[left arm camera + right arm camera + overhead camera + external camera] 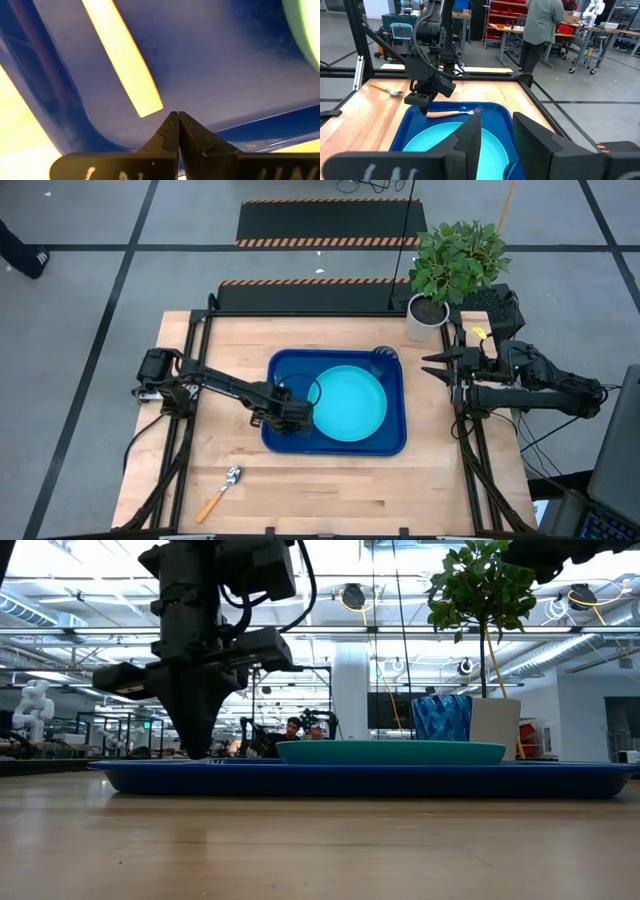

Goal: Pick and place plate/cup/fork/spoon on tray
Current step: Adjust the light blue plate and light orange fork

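Note:
The dark blue tray (275, 370) lies mid-table. The turquoise plate (348, 403) rests flat on it, and the dark blue cup (385, 359) stands in its far right corner. The fork (451, 113) lies flat on the tray floor left of the plate, and its orange handle (122, 57) shows in the left wrist view. My left gripper (297, 418) is shut and points down over the tray, its tips (177, 119) just beside the handle's free end. The spoon (222, 492) lies on the table near the front left. My right gripper (428, 365) is open and empty, right of the tray.
A white pot with a green plant (430, 315) stands at the table's far right, just beyond my right gripper. Bare wood (330, 490) lies in front of the tray. A person (540, 30) stands in the room beyond the table.

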